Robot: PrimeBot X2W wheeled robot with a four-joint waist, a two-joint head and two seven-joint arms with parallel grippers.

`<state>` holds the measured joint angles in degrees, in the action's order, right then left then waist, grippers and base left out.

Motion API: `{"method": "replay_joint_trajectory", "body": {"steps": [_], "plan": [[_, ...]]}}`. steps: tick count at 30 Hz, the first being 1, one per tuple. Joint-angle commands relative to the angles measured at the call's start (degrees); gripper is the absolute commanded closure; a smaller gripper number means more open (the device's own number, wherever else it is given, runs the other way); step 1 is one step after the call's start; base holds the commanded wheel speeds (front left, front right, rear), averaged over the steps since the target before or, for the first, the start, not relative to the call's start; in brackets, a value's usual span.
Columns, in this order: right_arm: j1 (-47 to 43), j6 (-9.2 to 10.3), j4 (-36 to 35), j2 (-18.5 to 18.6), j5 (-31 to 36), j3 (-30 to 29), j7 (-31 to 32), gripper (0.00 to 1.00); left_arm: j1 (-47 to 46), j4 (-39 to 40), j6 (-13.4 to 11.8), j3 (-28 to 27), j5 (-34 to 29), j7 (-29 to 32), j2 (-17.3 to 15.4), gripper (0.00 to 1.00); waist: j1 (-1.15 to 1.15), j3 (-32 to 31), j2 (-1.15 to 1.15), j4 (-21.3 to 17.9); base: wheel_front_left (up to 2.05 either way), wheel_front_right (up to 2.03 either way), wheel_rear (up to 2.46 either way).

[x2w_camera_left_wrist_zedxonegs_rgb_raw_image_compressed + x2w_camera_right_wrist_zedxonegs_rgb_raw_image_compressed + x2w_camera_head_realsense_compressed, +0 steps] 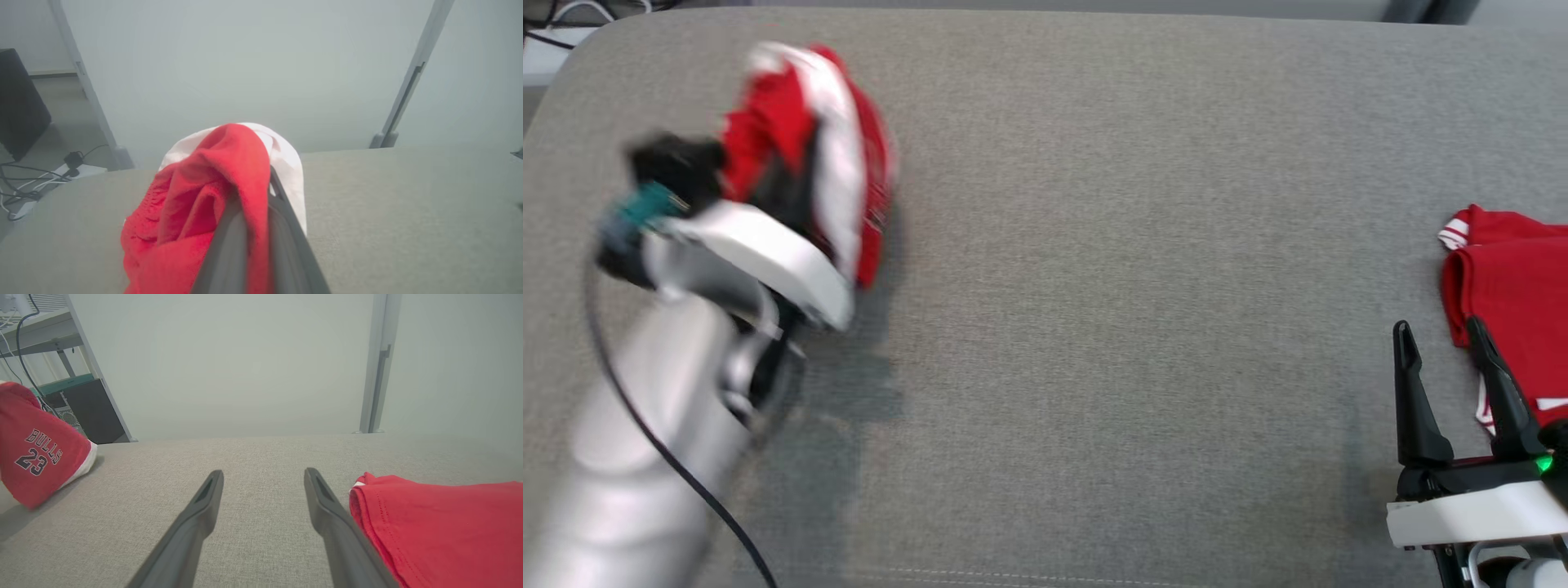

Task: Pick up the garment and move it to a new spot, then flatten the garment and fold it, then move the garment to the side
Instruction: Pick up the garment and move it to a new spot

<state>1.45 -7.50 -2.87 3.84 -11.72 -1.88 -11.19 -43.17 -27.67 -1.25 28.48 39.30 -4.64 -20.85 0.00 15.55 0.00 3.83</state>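
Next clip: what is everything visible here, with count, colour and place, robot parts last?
table: 1, grey fabric top, under everything
jersey: 1, red and white, bunched at the table's far left
shirt: 1, red with white trim, lying at the table's right edge
cables: several, black and white, on the floor past the table's left end
box: 1, black, on the floor near the cables
posts: 2, grey, behind the table
left arm: 1, pale grey, lower left, jaws shut on the jersey
right arm: 1, white wrist, lower right, jaws open beside the shirt
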Motion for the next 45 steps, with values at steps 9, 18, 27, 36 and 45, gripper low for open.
{"method": "replay_joint_trajectory", "body": {"steps": [9, 18, 27, 36, 45], "plan": [[-0.01, 0.01, -0.62, -0.61, -1.78, 0.74, -1.68, 0.0, 13.01, 14.47, -3.4, 7.51, -0.29, 4.51, 5.01, 1.0, 0.0, 1.07, 0.0, -8.19, 0.0, 0.0, 0.0], [0.85, 0.01, 1.64, -0.93, -4.25, 1.2, -3.08, 0.0, 11.27, 11.72, 0.31, 17.4, -2.94, 8.32, 11.94, 1.0, 0.0, 2.42, 0.0, -18.38, 0.0, 0.0, 0.0], [1.24, 0.01, 4.79, -0.95, -8.08, 2.36, -3.76, 0.0, 9.22, 6.83, 1.24, 18.91, -3.47, 9.53, 12.32, 0.0, 0.0, 3.27, 0.0, -25.43, 0.0, 0.0, 0.0], [2.71, 0.01, 3.2, -0.96, -6.01, 0.77, -3.8, 0.0, 7.81, 18.28, -2.31, 16.23, -6.03, 7.26, 8.43, 0.0, 0.0, 2.04, 0.0, -20.45, 0.0, 0.0, 0.0], [5.09, 0.01, 3.97, 0.75, -2.89, -0.67, -3.8, 0.0, 12.72, 29.42, -7.24, 10.71, -4.51, 8.95, 0.3, 0.0, 0.0, -0.86, 0.0, -11.16, 0.0, 0.0, 0.0]]}}
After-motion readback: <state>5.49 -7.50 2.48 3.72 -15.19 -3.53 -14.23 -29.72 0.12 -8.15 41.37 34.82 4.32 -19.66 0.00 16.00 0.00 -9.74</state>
